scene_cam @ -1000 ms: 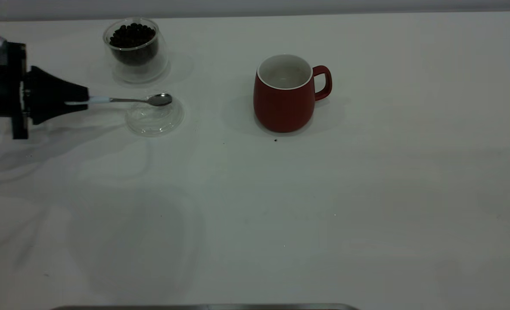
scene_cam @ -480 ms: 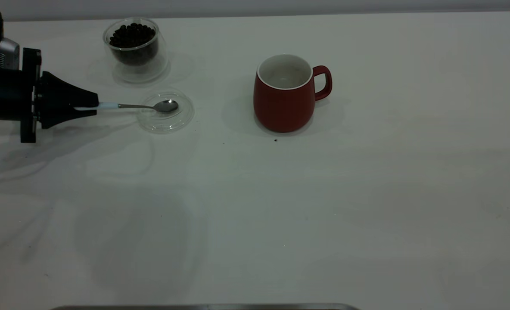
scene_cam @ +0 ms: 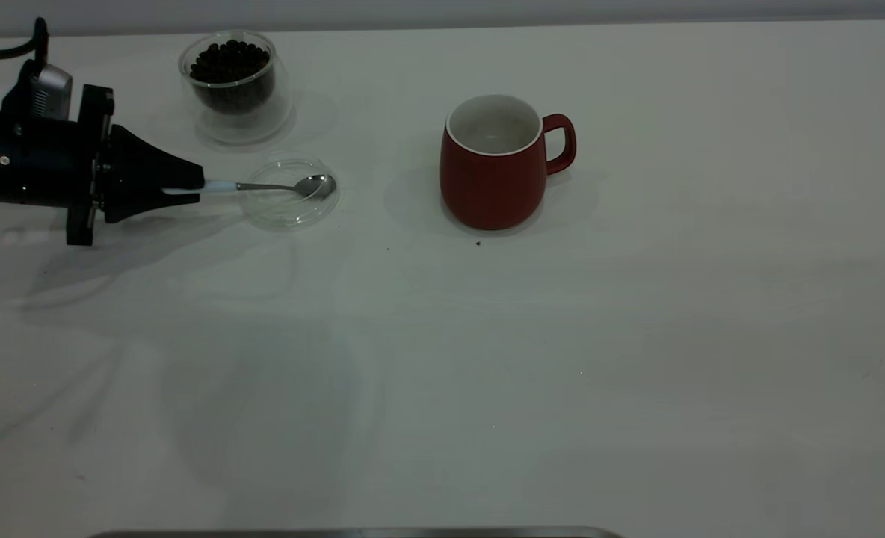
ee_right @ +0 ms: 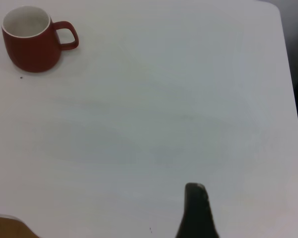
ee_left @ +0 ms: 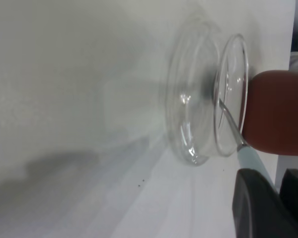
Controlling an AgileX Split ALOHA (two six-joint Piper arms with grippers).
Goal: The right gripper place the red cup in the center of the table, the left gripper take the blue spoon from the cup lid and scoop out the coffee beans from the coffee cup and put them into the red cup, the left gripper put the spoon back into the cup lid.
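Black tapered left gripper (scene_cam: 188,187): clamped on the pale-blue handle of the blue spoon (scene_cam: 270,186). Spoon's long axis runs straight out from the fingertips toward the red cup; silver bowl lies over the far rim of the cup lid (scene_cam: 288,213), a small clear round dish on the table (scene_cam: 487,373).

Coffee cup (scene_cam: 235,86), clear double-walled glass: off to one side of the spoon's line, close by, heaped with dark coffee beans (scene_cam: 231,62).

Red cup (scene_cam: 496,161), rounded ceramic, white inside: beyond the spoon tip, well apart, apparently empty.

Judgement: scooping means swinging the spoon sideways; the lid's rim may catch.

Right gripper (ee_right: 196,210): parked far off; opening cannot be told.
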